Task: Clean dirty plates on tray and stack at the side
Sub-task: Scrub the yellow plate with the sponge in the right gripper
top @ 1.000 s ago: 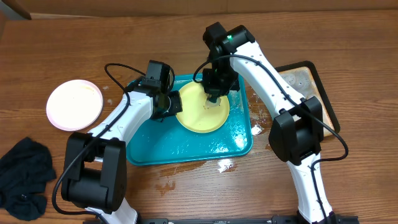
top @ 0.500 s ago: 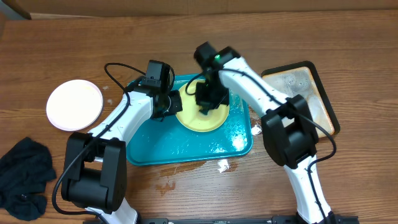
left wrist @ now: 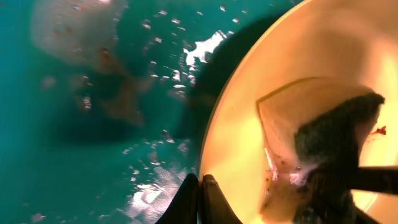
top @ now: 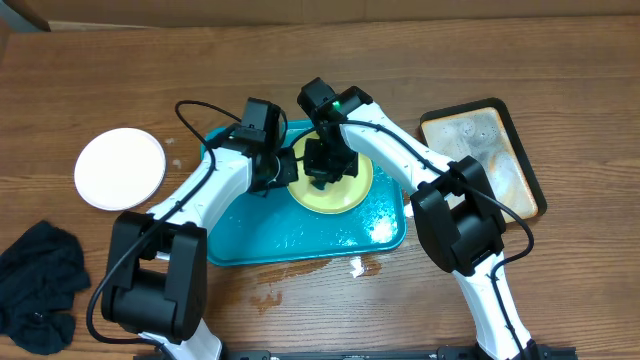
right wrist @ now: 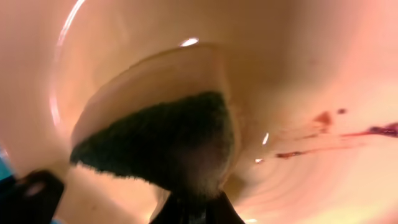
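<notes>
Pale yellow-green round plate (top: 352, 190) upper centre of overhead frame, on turquoise rectangular plastic tray (top: 300, 235). Left gripper (left wrist: 199, 190) pinched tight on plate's left rim. Right gripper (top: 322, 176) over plate centre, clamped on dark-faced yellow sponge (right wrist: 161, 146) pressed to plate. Reddish smear (right wrist: 373, 130) lies right of sponge in right wrist view.

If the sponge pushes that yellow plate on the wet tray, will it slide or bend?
Probably slides: the tray under the plate is wet and glossy, hence the left gripper pinching its rim. It looks rigid, so unlikely to flex.
</notes>
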Available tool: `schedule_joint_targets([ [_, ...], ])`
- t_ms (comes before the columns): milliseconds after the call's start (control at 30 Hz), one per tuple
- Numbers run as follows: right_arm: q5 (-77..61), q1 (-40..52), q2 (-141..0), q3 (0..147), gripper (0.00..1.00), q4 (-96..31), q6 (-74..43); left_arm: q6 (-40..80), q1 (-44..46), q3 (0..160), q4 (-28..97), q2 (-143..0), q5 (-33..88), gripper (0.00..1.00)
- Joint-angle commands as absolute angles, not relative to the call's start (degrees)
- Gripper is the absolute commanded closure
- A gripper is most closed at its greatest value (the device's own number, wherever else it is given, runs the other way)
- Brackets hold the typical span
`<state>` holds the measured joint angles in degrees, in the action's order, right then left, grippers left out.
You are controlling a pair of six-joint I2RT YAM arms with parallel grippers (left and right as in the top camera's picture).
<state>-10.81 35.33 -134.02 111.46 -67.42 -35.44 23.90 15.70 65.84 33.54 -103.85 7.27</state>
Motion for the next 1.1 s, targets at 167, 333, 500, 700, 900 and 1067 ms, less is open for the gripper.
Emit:
schedule_joint_targets([
  [167,6.1,33.2,-131.9,103.0,0.96,-66.7,-38.8,24.5,16.8,66.8,33.6,-104.6,7.5,0.96],
  [333,9.5,31.6,-131.9,97.8,0.96,-64.8,-39.4,24.4,16.8,66.8,34.4,-104.6,7.5,0.96],
  [500,9.4,31.0,-131.9,97.6,0.96,-65.0,-38.6,24.2,16.9,66.8,34.4,-104.6,7.8,0.96],
  [700,7.4,31.8,-131.9,97.6,0.96,-64.5,-38.6,20.8,17.1,66.8,33.0,-104.6,11.8,0.53],
  [900,4.9,31.9,-131.9,97.6,0.96,-64.1,-38.1,20.8,17.1,66.8,30.6,-104.7,13.2,0.59],
  [1067,4.8,31.7,-131.9,97.6,0.96,-63.9,-37.7,20.3,17.1,66.8,28.4,-107.0,16.5,0.64],
])
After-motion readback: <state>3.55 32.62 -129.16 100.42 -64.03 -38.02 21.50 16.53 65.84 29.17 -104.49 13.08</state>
